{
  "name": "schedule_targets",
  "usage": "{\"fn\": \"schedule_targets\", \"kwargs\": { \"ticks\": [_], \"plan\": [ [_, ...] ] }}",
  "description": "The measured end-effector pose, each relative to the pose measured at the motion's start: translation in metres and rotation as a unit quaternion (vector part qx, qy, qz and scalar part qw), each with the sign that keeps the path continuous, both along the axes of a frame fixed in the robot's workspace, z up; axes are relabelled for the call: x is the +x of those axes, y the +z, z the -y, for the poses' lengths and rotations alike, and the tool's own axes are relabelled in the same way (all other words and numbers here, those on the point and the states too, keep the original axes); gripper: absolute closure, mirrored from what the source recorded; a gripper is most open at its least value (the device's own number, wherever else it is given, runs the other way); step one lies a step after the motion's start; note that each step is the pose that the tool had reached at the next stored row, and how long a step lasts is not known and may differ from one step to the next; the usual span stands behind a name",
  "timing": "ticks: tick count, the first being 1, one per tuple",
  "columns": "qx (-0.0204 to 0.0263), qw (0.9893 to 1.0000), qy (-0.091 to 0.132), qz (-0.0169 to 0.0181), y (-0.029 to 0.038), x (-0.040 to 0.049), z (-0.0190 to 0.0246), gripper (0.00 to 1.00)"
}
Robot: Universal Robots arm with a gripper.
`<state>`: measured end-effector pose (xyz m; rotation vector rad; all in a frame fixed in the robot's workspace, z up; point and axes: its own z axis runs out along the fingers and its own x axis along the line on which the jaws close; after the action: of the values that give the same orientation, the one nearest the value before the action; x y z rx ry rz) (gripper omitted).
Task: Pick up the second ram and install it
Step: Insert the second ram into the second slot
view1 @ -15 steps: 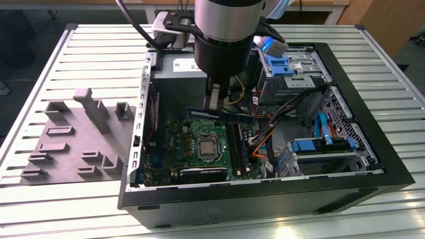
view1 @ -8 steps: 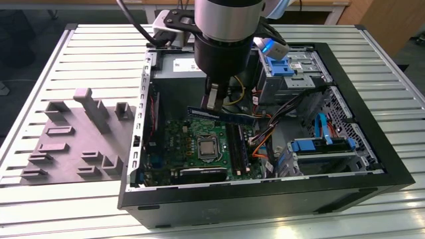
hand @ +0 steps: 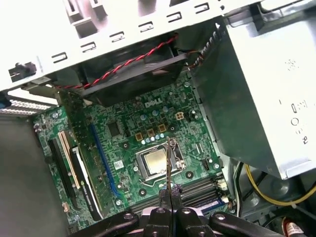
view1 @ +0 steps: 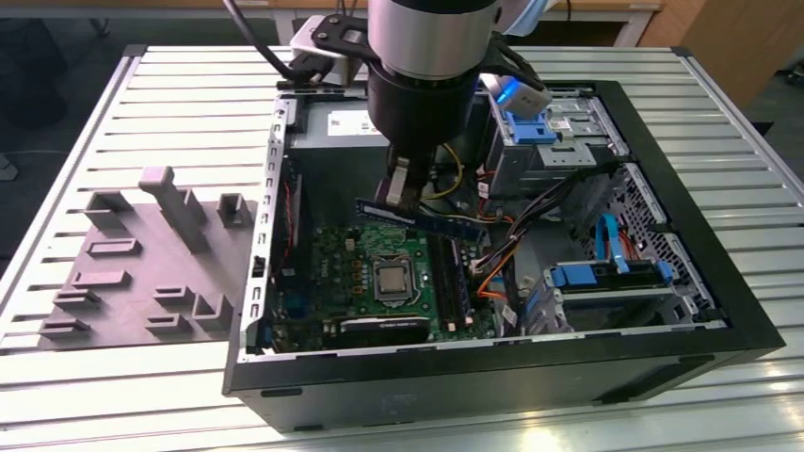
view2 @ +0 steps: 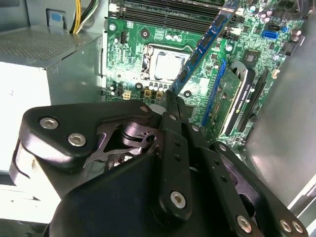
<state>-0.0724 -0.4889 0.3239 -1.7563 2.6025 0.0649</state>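
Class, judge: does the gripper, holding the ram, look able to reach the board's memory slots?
Probably yes: the case lies open, and the gripper holds the second ram over the green board with nothing between it and the memory slots; cables lie close beside them.

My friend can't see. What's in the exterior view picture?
The robot's gripper holds the second ram, a thin dark strip, above the green board inside an open computer case. A grey plastic rack lies at the exterior view's left.

A computer case (view1: 503,377) sits on a slatted table (view1: 188,85), a rack of uprights (view1: 138,268) beside it (on the exterior view's left); the second ram (view1: 427,219) hangs above the motherboard (view1: 339,254) inside.
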Motion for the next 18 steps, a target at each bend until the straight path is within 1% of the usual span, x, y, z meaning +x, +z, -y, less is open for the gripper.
{"fn": "schedule_targets", "kwargs": {
  "ticks": [5, 9, 13, 18],
  "plan": [
    [0.0, 0.9997, -0.023, 0.0, -0.0001, 0.0, 0.0, 0.88],
    [0.0, 0.9991, -0.042, 0.0, -0.0002, 0.0, 0.0, 0.88],
    [0.0, 0.9982, -0.06, 0.0, -0.0002, 0.0, 0.0, 0.88],
    [0.0, 0.9964, -0.085, 0.0, -0.0003, 0.0, 0.0, 0.88]
  ]
}}
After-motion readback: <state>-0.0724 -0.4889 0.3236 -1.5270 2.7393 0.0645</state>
